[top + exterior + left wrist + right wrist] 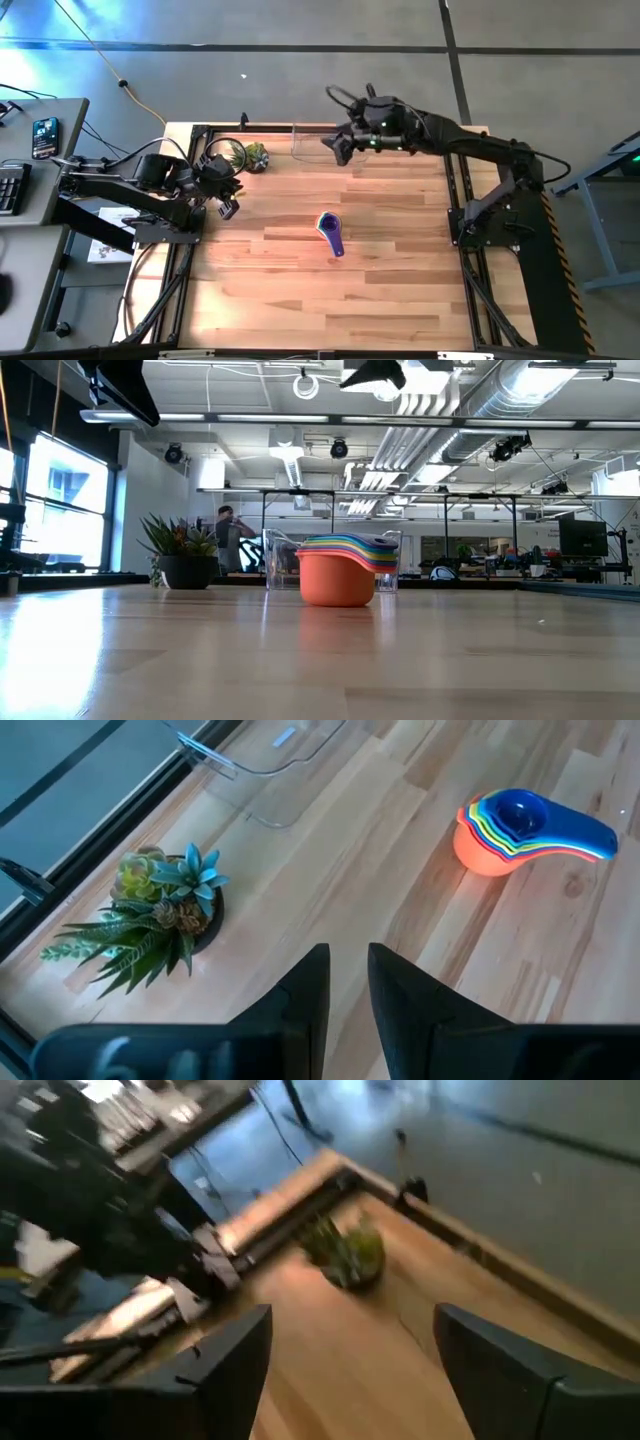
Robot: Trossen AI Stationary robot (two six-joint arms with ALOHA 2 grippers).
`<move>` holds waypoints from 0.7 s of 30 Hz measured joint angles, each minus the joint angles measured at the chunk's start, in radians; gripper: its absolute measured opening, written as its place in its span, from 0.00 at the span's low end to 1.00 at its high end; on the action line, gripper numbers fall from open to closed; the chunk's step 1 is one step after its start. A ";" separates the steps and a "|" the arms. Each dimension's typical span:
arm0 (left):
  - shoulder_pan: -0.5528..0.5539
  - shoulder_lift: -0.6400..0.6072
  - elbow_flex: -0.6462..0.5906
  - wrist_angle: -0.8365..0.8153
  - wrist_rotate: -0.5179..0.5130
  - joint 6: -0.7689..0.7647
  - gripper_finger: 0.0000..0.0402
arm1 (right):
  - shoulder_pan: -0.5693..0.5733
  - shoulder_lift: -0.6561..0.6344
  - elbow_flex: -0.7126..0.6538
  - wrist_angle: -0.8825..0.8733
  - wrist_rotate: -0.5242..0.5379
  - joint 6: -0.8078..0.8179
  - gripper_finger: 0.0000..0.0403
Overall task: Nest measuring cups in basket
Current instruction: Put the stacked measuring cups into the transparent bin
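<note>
The measuring cups [330, 232] stand nested in one stack on the middle of the table, orange at the bottom and blue on top. The stack also shows in the left wrist view [500, 825] and the low view [340, 570]. The clear basket [312, 140] stands at the table's far edge, and shows in the left wrist view [265, 760]. My right gripper [340, 148] hangs over the basket's right part, open and empty [350, 1360]. My left gripper [225, 195] waits at the table's left edge, empty, with its fingers all but together [348, 990].
A small potted plant [257, 155] stands at the far left, just left of the basket, and shows in the left wrist view [150, 915]. Bare wood [330, 300] lies around the stack and toward the near edge. A desk with a phone [45, 137] stands beyond the table's left edge.
</note>
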 joint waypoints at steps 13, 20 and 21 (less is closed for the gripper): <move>0.000 0.000 0.000 0.000 -0.004 0.003 0.16 | 0.150 0.128 0.121 -0.532 -0.040 0.430 0.65; 0.000 0.000 0.000 0.000 -0.005 0.019 0.16 | 0.226 0.204 0.121 -0.580 -0.045 0.582 0.65; 0.000 0.000 0.000 0.000 -0.005 0.029 0.16 | 0.237 0.215 0.121 -0.583 -0.046 0.605 0.65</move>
